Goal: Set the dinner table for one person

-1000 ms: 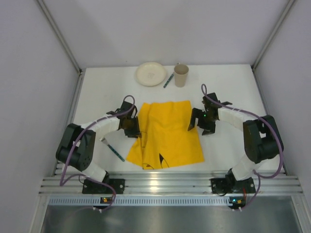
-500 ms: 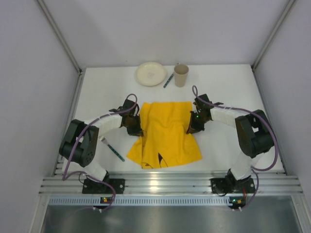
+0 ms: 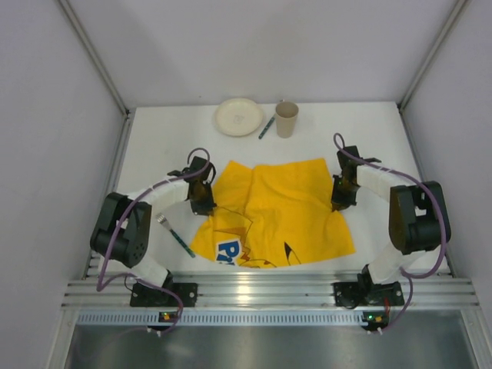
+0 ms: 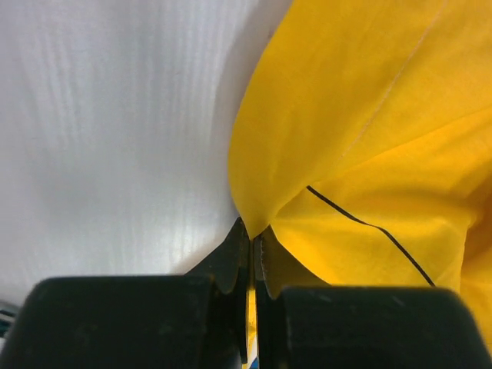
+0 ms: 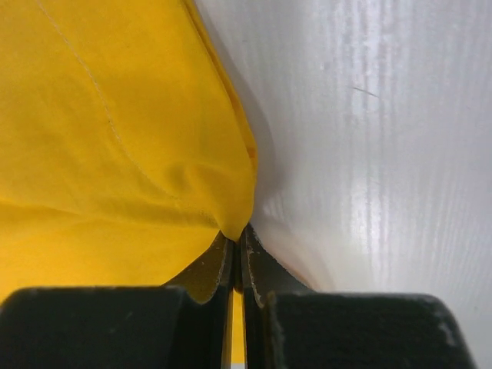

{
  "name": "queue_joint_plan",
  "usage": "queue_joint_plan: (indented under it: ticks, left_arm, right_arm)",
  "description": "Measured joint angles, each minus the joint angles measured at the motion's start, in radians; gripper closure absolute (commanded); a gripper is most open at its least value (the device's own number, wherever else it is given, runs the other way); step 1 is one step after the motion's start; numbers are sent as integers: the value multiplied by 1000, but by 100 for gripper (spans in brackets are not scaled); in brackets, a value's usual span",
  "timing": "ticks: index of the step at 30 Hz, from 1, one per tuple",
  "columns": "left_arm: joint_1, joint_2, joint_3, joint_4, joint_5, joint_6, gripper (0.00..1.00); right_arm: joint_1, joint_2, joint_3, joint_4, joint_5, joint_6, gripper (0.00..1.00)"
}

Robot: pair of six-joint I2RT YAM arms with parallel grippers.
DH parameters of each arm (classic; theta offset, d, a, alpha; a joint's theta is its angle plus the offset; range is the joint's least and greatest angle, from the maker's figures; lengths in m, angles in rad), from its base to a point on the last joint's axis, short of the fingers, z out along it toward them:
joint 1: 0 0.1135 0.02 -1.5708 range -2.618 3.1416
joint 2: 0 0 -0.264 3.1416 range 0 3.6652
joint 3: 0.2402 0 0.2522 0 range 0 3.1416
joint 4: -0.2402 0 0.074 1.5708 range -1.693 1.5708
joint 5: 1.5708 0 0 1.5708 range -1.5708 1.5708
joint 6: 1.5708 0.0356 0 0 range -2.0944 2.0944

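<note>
A yellow cartoon-printed cloth (image 3: 269, 211) lies partly spread in the middle of the white dinner table (image 3: 369, 142). My left gripper (image 3: 204, 201) is shut on the cloth's left edge (image 4: 265, 207), which is pinched between the jaws (image 4: 252, 238). My right gripper (image 3: 339, 198) is shut on the cloth's right edge (image 5: 231, 207), the fold caught at the jaw tips (image 5: 237, 234). A cream plate (image 3: 238, 117), a beige cup (image 3: 287, 119) and a dark-handled utensil (image 3: 266, 127) stand at the back. A fork (image 3: 176, 235) with a teal handle lies by the left arm.
Grey walls close the table in on the left, right and back. The metal rail (image 3: 261, 292) with both arm bases runs along the near edge. Bare white tabletop shows on either side of the cloth (image 4: 115, 138) (image 5: 384, 115).
Both grippers closed on the cloth's side edges and pulled apart, the right one moving right. The cloth has spread wider and a blue-and-white print now shows near its front edge.
</note>
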Motion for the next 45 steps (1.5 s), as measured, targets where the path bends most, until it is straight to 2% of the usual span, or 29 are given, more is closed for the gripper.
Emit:
queue_joint_plan:
  ticks: [6, 11, 12, 13, 14, 15, 16, 18, 19, 20, 22, 25, 31, 37, 45]
  left_arm:
    - [3, -36, 0, -87, -143, -70, 100]
    - [-6, -97, -10, -132, -167, -190, 98]
    - [-6, -110, -14, -133, -168, -201, 89]
    - [-6, -122, -19, -133, -169, -209, 69]
    - [-6, -129, -20, -134, -171, -211, 55]
    - [-5, -129, -20, -139, -187, -212, 46]
    - [-2, -128, -20, -146, -202, -216, 33]
    - [6, -128, -19, -166, -231, -222, 23]
    - [8, -128, -14, -180, -239, -226, 18]
    - [8, -128, -6, -195, -251, -227, 12]
    - [8, -128, 26, -227, -272, -227, 10]
    - [8, -128, 116, -248, -297, -200, 9]
    - [9, -46, 394, -226, -317, -89, 9]
    - [60, 178, 628, -143, -261, -76, 11]
    - [191, 525, 916, -32, -127, -192, 10]
  right_arm:
    - [-10, -6, 4, -54, 123, 20, 100]
    - [-14, -6, 4, -73, 136, 59, 100]
    - [-14, -6, 4, -75, 136, 63, 100]
    - [-14, -6, 4, -75, 135, 63, 96]
    - [-14, -6, 4, -75, 133, 63, 84]
    - [-15, -6, 4, -76, 137, 59, 65]
    - [-18, -5, 4, -80, 142, 53, 51]
    - [-33, -5, 6, -97, 151, 34, 40]
    - [-39, -5, 10, -107, 152, 31, 27]
    - [-43, -4, 13, -114, 155, 29, 22]
    - [-47, -4, 26, -135, 158, 21, 14]
    - [-46, -10, 66, -175, 154, 19, 9]
    - [-41, -109, 192, -240, 103, 11, 8]
    - [-36, -277, 225, -244, -34, 10, 9]
    - [-31, -372, 112, -265, -91, 5, 8]
